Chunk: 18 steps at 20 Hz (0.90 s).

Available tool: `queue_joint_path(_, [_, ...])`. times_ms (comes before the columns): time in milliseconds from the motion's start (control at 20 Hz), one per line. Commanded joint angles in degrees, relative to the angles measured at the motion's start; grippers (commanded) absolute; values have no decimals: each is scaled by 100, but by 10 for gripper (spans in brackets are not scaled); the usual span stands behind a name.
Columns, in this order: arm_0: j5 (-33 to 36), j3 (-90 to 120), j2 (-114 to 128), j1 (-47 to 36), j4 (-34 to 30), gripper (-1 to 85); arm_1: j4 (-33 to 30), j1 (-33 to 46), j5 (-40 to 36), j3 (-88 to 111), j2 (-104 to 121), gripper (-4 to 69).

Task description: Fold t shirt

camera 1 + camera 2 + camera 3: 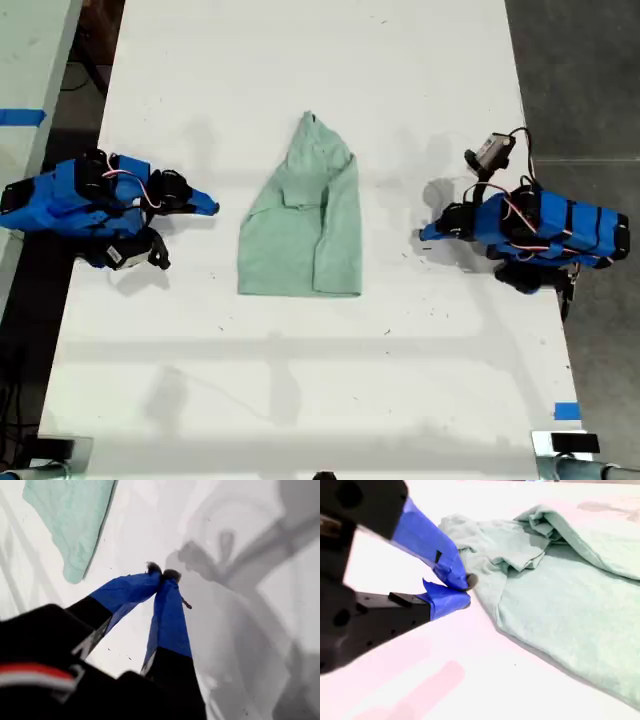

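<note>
Your t shirt [303, 228] lies folded mid-bench [300, 400], no readable print. My first hand [164, 573] and my second hand [466, 591] are clenched on nothing.

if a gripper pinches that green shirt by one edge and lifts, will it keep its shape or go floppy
Probably floppy: the t shirt lies in soft folds with a bunched ridge, so it would likely drape and unfold. It looks thin and light. On the smooth white table, a push would probably wrinkle it rather than slide it whole.
</note>
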Motion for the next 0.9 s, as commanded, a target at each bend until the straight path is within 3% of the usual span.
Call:
queue_joint_path(0, [-343, -1266, -2074, 422, -387, -2, -44, -26, 79, 255, 88, 16])
queue_joint_path(50, [-387, -1723, -2953, 589, -571, 13, -44, -26, 70, 255, 88, 16])
queue_joint_path(150, [-431, -2786, -4922, 826, -677, 175, -44, -26, 70, 255, 88, 16])
queue_joint_path(200, [-431, -3340, -5915, 905, -659, 214, -44, -26, 62, 255, 88, 16])
queue_joint_path(350, [-396, -4456, -7998, 976, -642, 245, -44, -44, 53, 255, 88, 16])
queue_joint_path(700, [-519, -4764, -9167, 712, -686, 231, -44, -35, 44, 246, 88, 16])
queue_joint_path(750, [-404, -4983, -9501, 721, -703, 163, -44, -35, 44, 246, 88, 16])
queue_joint_path(800, [-396, -5247, -9870, 712, -642, -2, -44, -35, 44, 246, 88, 16])
queue_joint_path(850, [-369, -5432, -10116, 668, -536, -2, -44, -35, 44, 246, 88, 16])
